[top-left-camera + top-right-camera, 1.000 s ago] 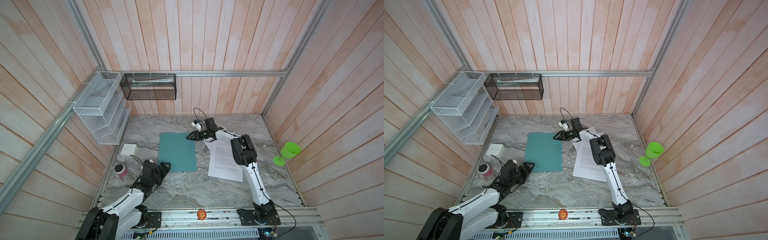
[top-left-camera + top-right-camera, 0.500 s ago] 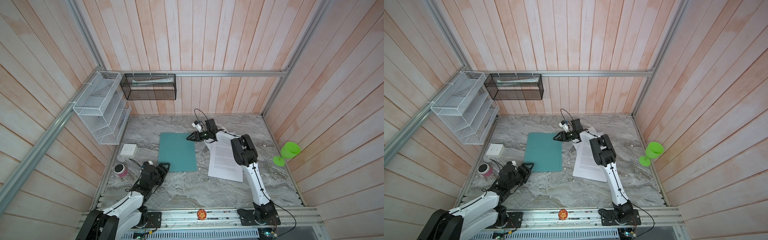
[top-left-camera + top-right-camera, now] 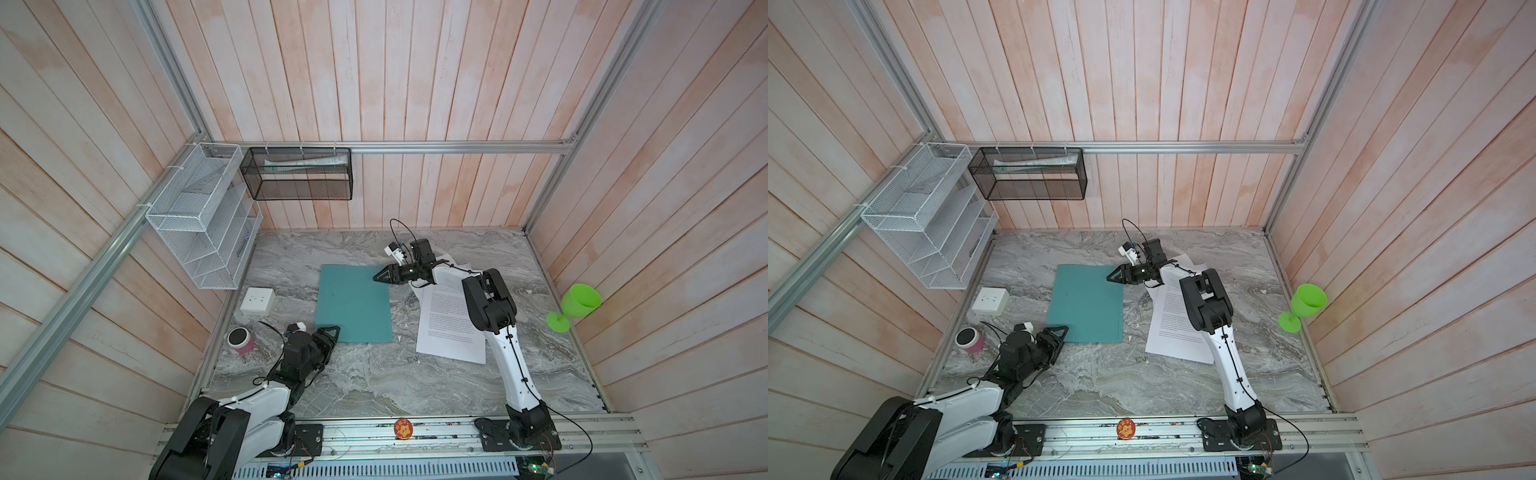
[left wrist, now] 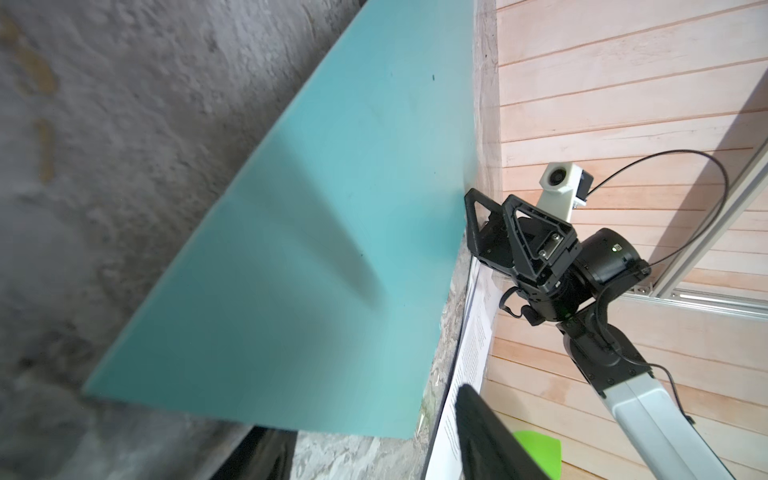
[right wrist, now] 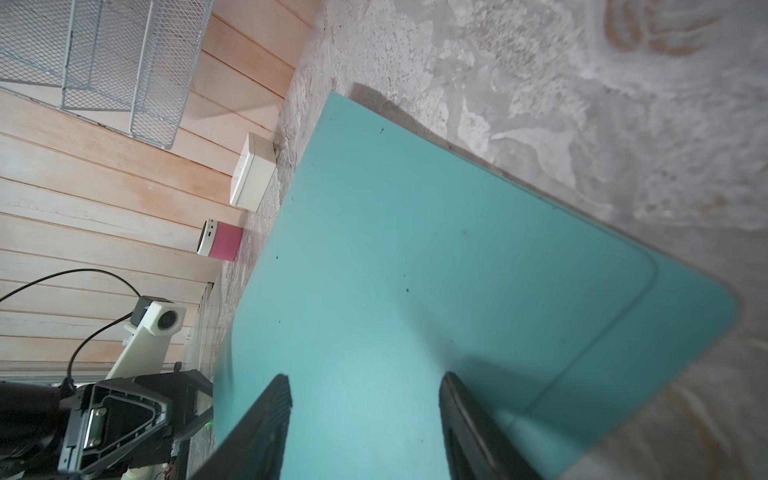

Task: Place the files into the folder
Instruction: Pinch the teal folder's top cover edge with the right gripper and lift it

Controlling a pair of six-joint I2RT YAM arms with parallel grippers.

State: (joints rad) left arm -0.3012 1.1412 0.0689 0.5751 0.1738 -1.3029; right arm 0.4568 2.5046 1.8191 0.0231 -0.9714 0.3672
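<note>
The teal folder (image 3: 353, 303) (image 3: 1086, 303) lies shut and flat on the marble table. The files (image 3: 449, 328) (image 3: 1177, 328), white printed sheets, lie in a loose pile just right of it, partly under the right arm. My right gripper (image 3: 378, 277) (image 5: 365, 386) hovers low over the folder's far right corner. It is open, and only teal cover (image 5: 415, 249) shows between its fingers. My left gripper (image 3: 332, 330) (image 4: 365, 453) sits at the folder's near left corner. It is open too, and the folder's near edge (image 4: 291, 419) lies between its fingers.
A white socket block (image 3: 257, 300) and a pink-and-white can (image 3: 240, 340) stand left of the folder by the wall. A green goblet (image 3: 575, 305) is at the right edge. A white wire rack (image 3: 199, 232) and a black mesh basket (image 3: 297, 178) hang on the walls.
The left gripper's jaws have narrowed somewhat while staying at the folder's near left corner. The right arm, the folder and the files have not visibly moved.
</note>
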